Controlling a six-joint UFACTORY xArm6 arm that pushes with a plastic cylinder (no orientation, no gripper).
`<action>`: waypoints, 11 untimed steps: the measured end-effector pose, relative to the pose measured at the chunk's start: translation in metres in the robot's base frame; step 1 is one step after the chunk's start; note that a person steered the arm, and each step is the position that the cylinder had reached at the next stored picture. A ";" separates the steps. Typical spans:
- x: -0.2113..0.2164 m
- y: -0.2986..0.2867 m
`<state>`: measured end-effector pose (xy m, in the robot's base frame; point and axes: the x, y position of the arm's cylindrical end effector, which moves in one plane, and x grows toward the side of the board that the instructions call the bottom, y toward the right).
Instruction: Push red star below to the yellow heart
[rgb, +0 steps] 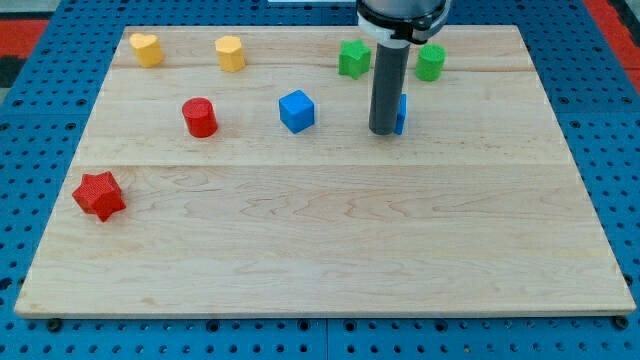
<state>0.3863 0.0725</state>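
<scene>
The red star (99, 195) lies near the board's left edge, about halfway down. The yellow heart (146, 48) sits at the top left corner of the board, well above the star and a little to its right. My tip (384, 131) rests on the board right of centre in the upper half, far to the right of the red star. It stands just in front of a blue block (401, 114) that it mostly hides.
A red cylinder (200, 117) stands between the star and the heart, to their right. A yellow block (231, 53), a blue cube (297, 110), a green star-like block (354, 58) and a green cylinder (431, 62) lie along the upper part of the wooden board (320, 250).
</scene>
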 end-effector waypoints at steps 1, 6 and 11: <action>-0.003 -0.002; 0.137 -0.328; 0.128 -0.305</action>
<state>0.5139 -0.2326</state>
